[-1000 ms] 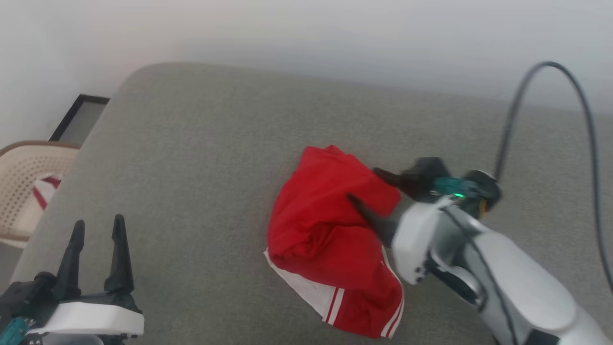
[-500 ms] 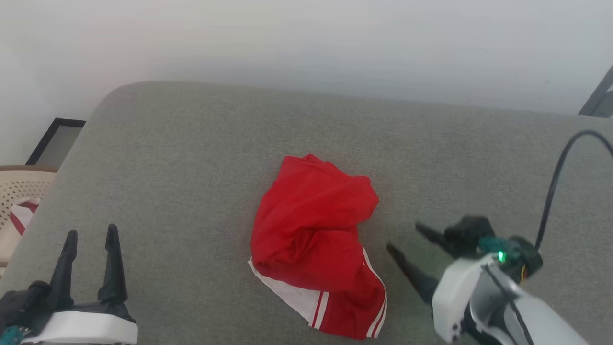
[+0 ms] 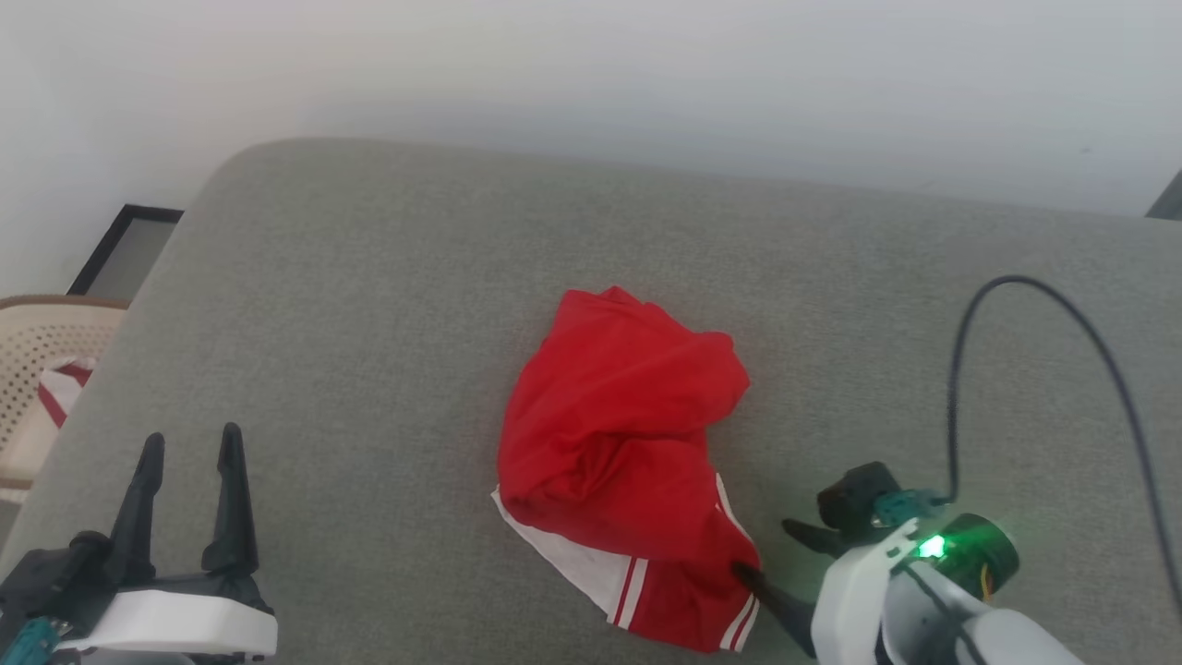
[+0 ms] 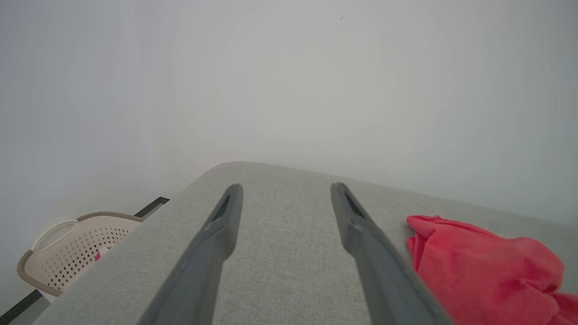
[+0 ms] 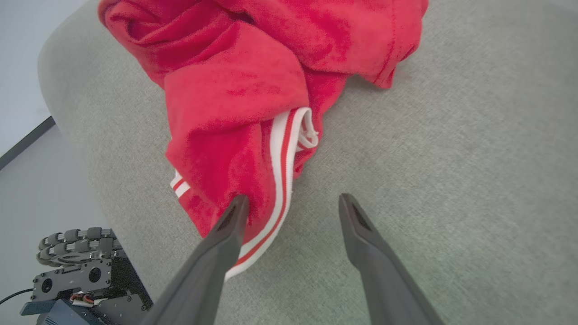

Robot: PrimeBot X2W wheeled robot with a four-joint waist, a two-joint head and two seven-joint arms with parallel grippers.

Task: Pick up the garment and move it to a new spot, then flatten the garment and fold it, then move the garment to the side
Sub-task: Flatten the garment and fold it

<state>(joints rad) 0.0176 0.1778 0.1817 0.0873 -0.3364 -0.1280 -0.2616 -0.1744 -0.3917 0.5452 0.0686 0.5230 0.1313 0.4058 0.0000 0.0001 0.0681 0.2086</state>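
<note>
We see the garment (image 3: 619, 443) crumpled mid-surface (image 3: 369, 323). There is bare grey room toward 9, 12 and 3 o'clock before the rounded edges, and a beige basket (image 3: 37, 351) beyond the 9 o'clock edge. Half a second ago the right end effector (image 3: 765, 549) stood apart at the garment's 3 o'clock. Now, spread wide and empty, one fingertip meets the striped hem at 5 o'clock. The left end effector (image 3: 191, 434) hangs wide open, empty, at 8 o'clock. The garment's long axis runs 11 to 5, striped hem nearest us.

White wrist shells (image 3: 175, 623), long dark gripper fingers (image 3: 231, 499) — one black cable (image 3: 1016, 278), one green light (image 3: 931, 547).
</note>
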